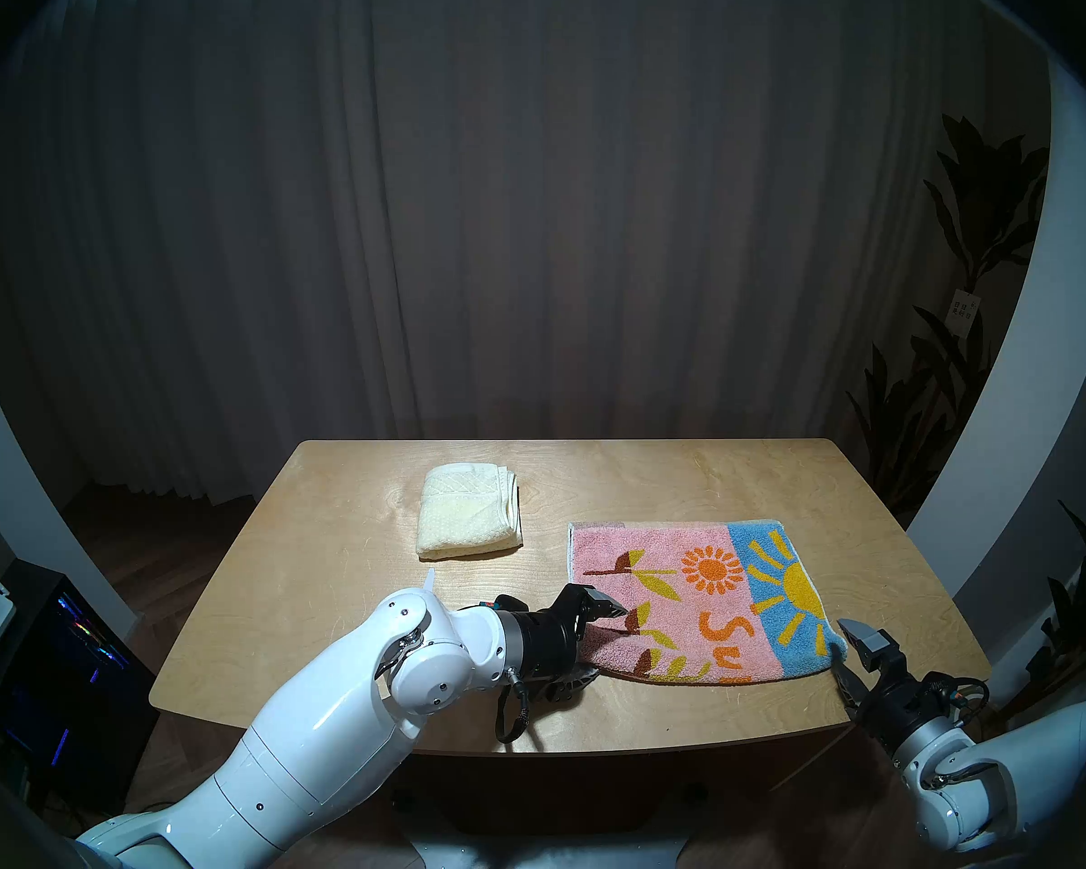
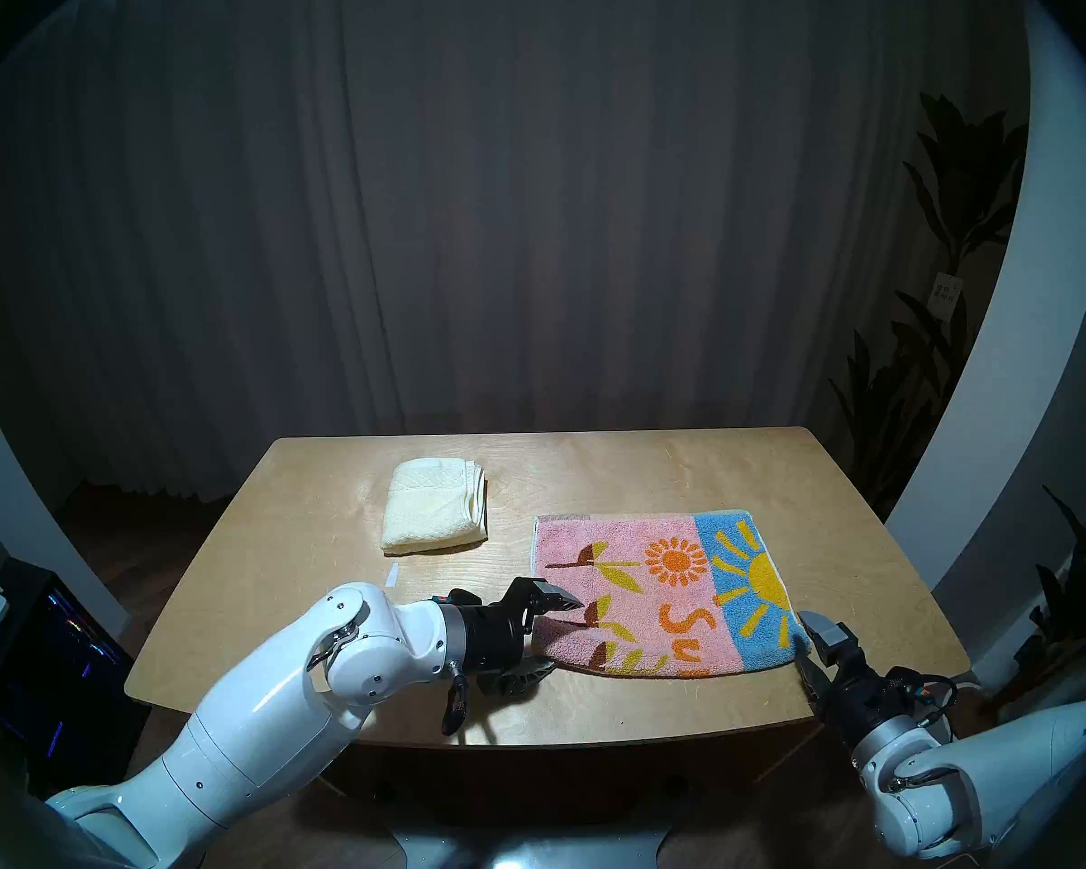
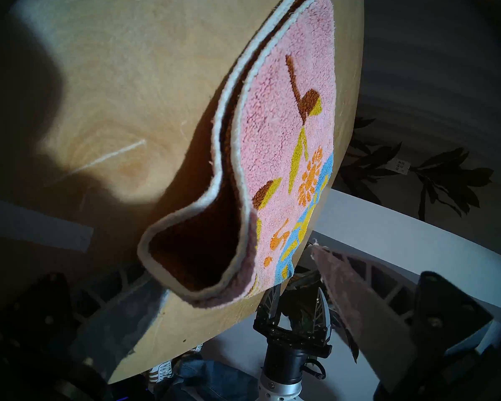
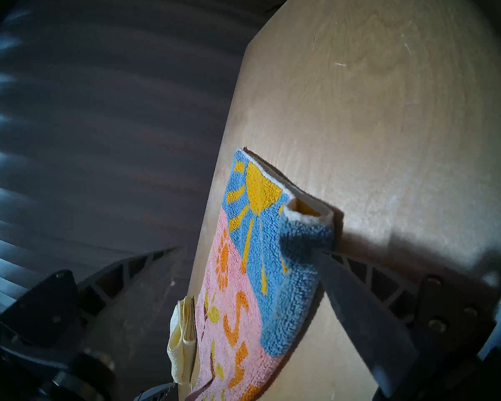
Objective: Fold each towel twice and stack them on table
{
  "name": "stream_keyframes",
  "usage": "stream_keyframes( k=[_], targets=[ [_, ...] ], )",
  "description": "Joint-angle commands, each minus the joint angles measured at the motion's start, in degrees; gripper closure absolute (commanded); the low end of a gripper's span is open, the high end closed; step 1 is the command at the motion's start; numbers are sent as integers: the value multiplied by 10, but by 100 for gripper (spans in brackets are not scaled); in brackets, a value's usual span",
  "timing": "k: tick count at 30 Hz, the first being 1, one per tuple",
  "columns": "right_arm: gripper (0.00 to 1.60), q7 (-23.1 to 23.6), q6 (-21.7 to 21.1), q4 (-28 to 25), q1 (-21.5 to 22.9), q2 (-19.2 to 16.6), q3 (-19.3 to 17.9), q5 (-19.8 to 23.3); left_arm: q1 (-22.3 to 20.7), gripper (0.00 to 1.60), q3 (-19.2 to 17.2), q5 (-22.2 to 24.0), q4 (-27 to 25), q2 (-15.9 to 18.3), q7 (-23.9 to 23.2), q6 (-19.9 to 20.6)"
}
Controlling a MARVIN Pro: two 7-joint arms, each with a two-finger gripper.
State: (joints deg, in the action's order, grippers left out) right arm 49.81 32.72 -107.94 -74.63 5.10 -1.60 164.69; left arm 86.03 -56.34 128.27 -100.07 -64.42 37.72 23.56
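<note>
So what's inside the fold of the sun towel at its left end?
In the left wrist view the sun towel gapes open: only its own dark brown underside shows, and its white hem. Deeper in toward the crease is shadowed, so anything there can't be seen.

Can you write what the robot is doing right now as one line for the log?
cream towel: folded, lying apart | sun towel: folded once | left gripper: open at left corner | right gripper: open at right corner

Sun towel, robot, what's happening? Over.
Both grippers, left and right, open at near corners of sun towel, folded once. Cream towel folded, apart. Nothing in the way.
</note>
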Motion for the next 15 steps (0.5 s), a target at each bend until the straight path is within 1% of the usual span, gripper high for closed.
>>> stream_keyframes(
  k=[1,10,15],
  targets=[
    [0,-15,4,-23,-9,6,10,-1,0,0,-6,2,0,4,-2,0],
    [0,-33,26,-25,-13,6,17,3,0,0,-8,3,-1,5,-1,1],
    [0,-36,34,-35,-17,6,22,3,0,0,-10,4,-2,5,-1,1]
  ],
)
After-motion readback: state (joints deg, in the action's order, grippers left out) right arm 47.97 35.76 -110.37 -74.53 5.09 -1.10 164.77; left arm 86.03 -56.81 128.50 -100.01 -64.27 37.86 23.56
